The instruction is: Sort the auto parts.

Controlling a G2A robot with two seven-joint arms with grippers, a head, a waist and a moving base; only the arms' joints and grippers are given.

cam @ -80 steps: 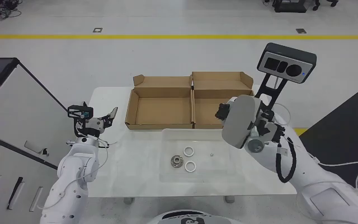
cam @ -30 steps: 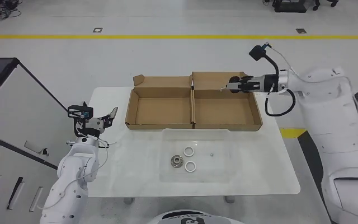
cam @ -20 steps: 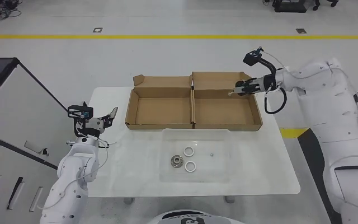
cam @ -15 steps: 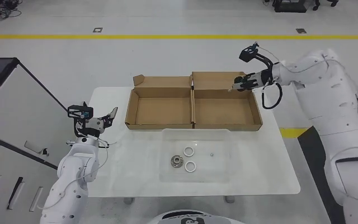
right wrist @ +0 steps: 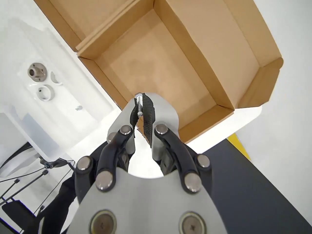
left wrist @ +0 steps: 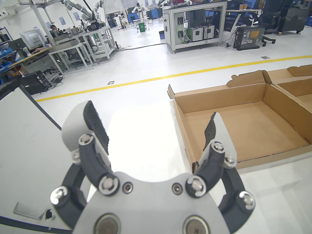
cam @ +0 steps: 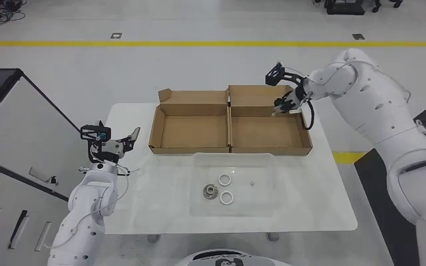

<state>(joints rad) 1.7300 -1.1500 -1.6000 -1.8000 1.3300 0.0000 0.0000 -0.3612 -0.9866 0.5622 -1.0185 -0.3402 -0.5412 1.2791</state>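
Note:
My right gripper [right wrist: 139,108] is shut on a small metal bolt [right wrist: 139,103] and hangs above the right cardboard box [cam: 305,136], near its far right corner [cam: 279,110]. A clear plastic tray [cam: 266,206] at the table's front holds a grey flanged hub [cam: 211,192], two white rings [cam: 225,179] [cam: 227,197] and a tiny metal piece [cam: 252,180]. The hub [right wrist: 36,72] and a ring [right wrist: 45,92] also lie in the tray in the right wrist view. My left gripper [left wrist: 156,120] stands open and empty over the table's left edge [cam: 126,141], beside the left box [left wrist: 246,125].
Two open cardboard boxes [cam: 190,130] sit side by side at the back of the white table [cam: 313,193], both bare inside. A light grey board [cam: 40,100] leans at the far left.
My right arm came down from high over the table's right side to just above the right box's far corner. The left arm has not moved.

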